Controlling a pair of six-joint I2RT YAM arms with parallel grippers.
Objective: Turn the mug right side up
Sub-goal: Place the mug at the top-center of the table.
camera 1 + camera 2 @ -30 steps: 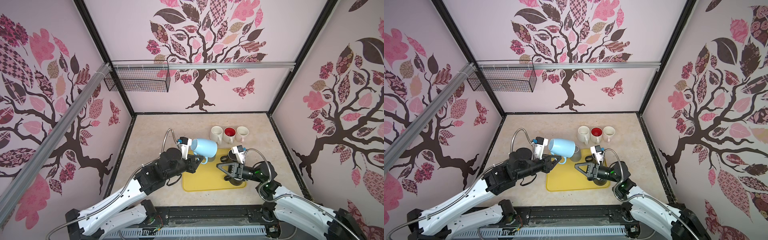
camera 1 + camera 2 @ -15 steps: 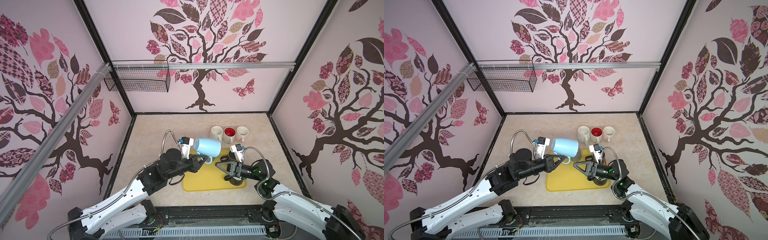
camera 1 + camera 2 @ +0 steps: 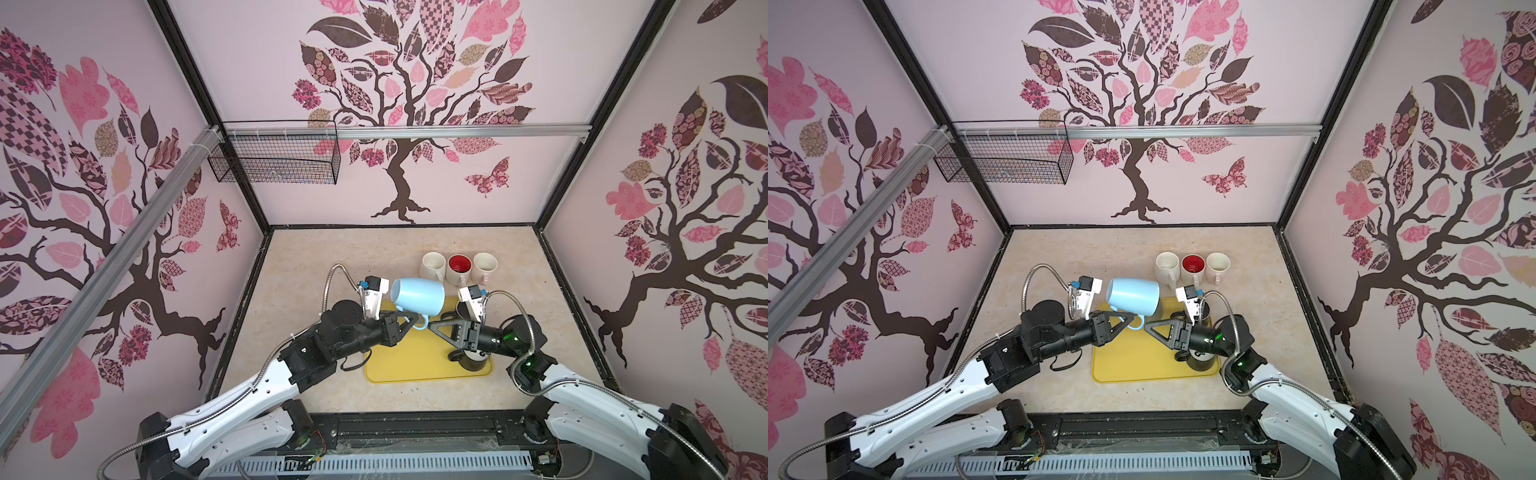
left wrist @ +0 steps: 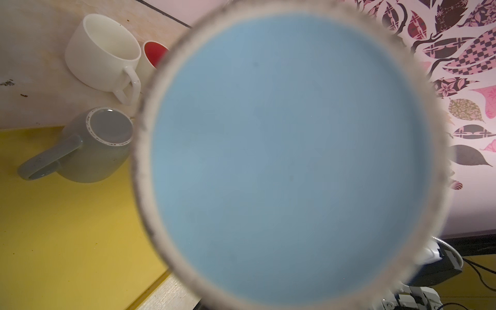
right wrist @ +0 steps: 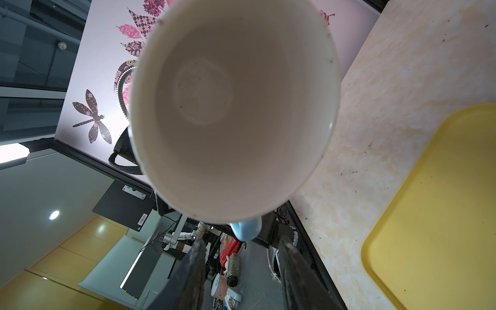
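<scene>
Item: blue mug (image 3: 417, 296), on its side, aloft over the yellow tray (image 3: 405, 368). Left gripper (image 3: 412, 321) clamped on its handle. Right gripper (image 3: 434, 326) part-open, apparently empty. Move your right gripper in to take the handle, with the mug still held on its side.

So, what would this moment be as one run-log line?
left claw: shut on blue mug handle | blue mug: on its side, held above yellow tray | right claw: open, empty, facing the handle

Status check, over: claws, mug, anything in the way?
Left claw shut on handle of light blue ceramic mug. Mug airborne, on its side, mouth toward right claw: open, empty. Upside-down grey mug on yellow plastic tray, apart.
</scene>
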